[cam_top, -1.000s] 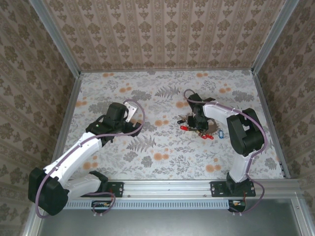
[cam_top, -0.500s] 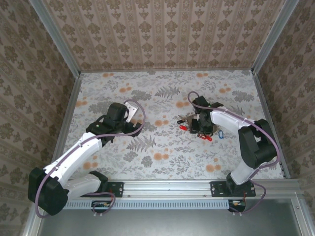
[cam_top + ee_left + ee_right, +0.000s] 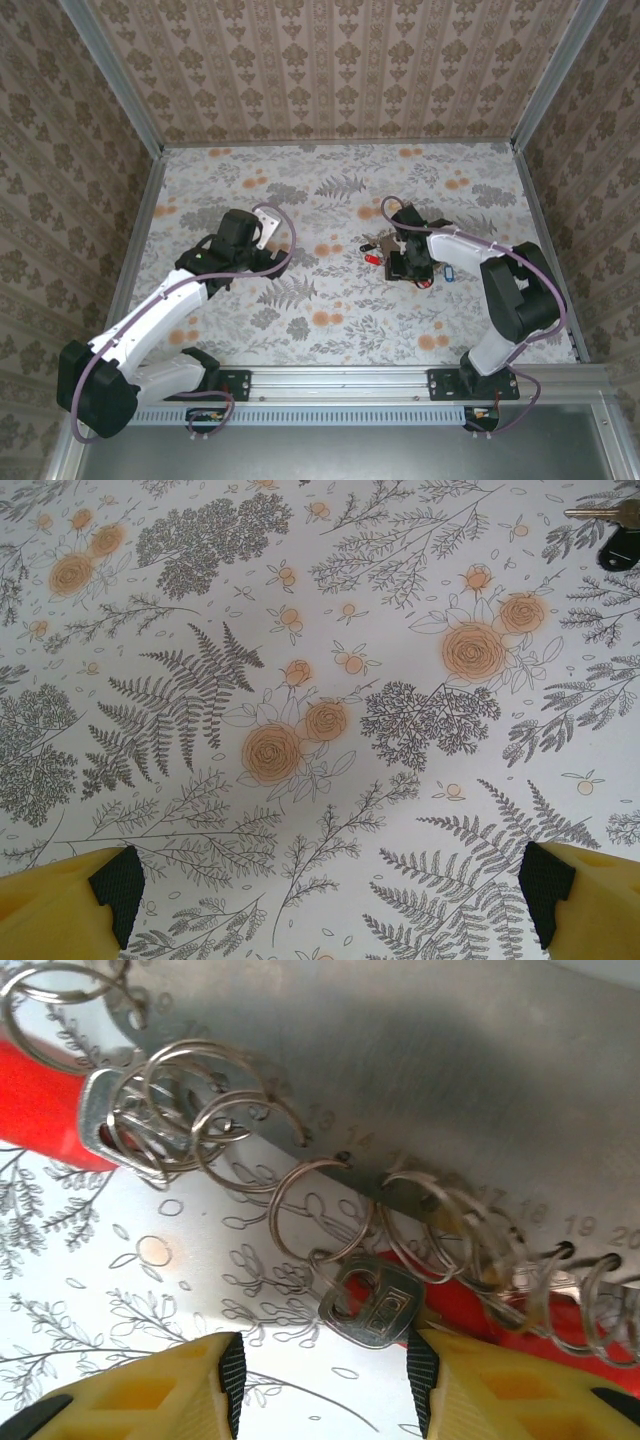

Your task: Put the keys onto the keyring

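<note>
The left gripper (image 3: 330, 885) is held wide above bare floral table (image 3: 300, 630) with free room ahead, while the right gripper (image 3: 325, 1375) is held part-spread on nothing, the keys (image 3: 365, 1305) and keyring (image 3: 318, 1210) lying just beyond its tips against the edge of a metal plate (image 3: 450, 1080).

red- and blue-headed keys (image 3: 374, 259) lie clustered beside the silvery keyring (image 3: 165, 1110).

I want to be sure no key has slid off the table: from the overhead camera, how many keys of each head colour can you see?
Red keys: 2
Blue key: 1
Black key: 1
Total: 4 in plain sight; the right gripper may be hiding more beneath it.
</note>
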